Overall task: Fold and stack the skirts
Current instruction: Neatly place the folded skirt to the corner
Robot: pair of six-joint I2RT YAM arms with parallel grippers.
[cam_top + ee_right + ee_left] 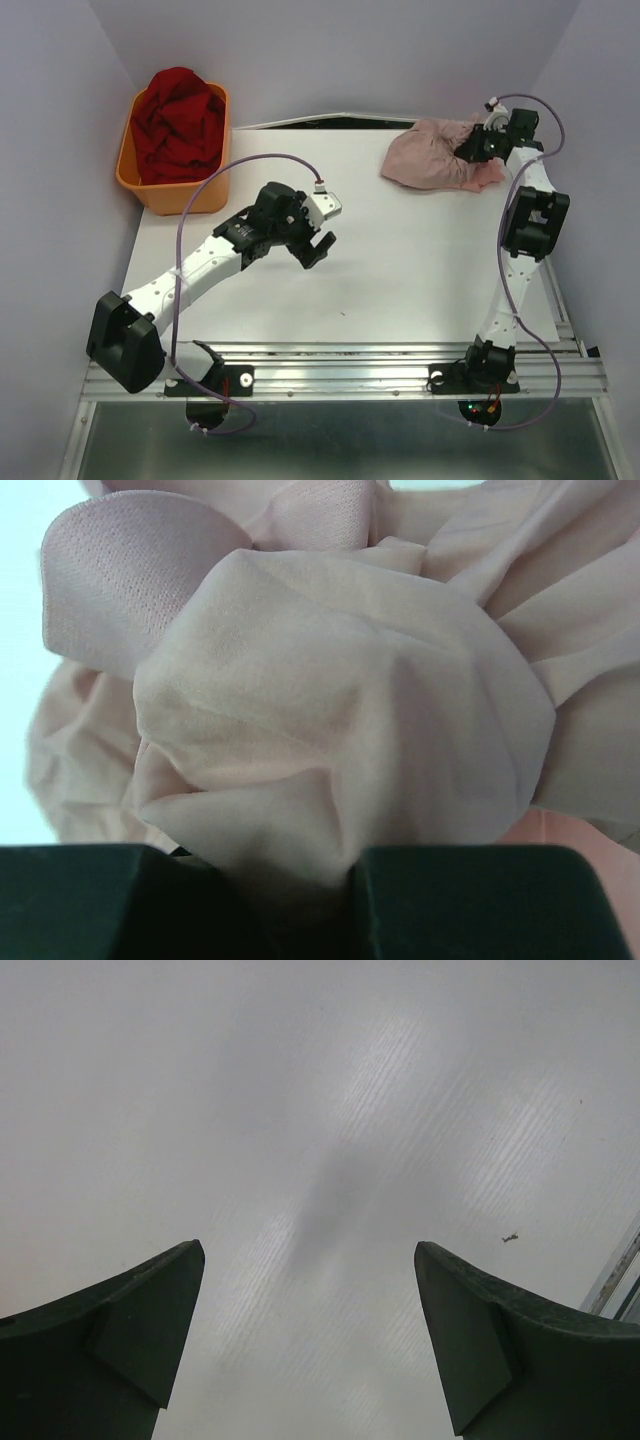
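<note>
A dusty mauve-pink skirt (425, 158) lies crumpled at the far right of the white table (400, 270). My right gripper (470, 150) is shut on a fold of it. In the right wrist view the bunched cloth (340, 690) fills the frame and is pinched at my right gripper (290, 865). A brighter salmon-pink patch (575, 830) shows under it at the lower right; I cannot tell whether it is a second skirt. My left gripper (318, 248) hangs open over the middle of the table, holding nothing. In its own view my left gripper (310, 1250) frames only bare table.
An orange plastic tub (135, 185) heaped with dark red cloth (180, 120) stands at the back left corner. Walls close in the table at the back and on both sides. The metal rail (340, 375) with the arm bases runs along the near edge.
</note>
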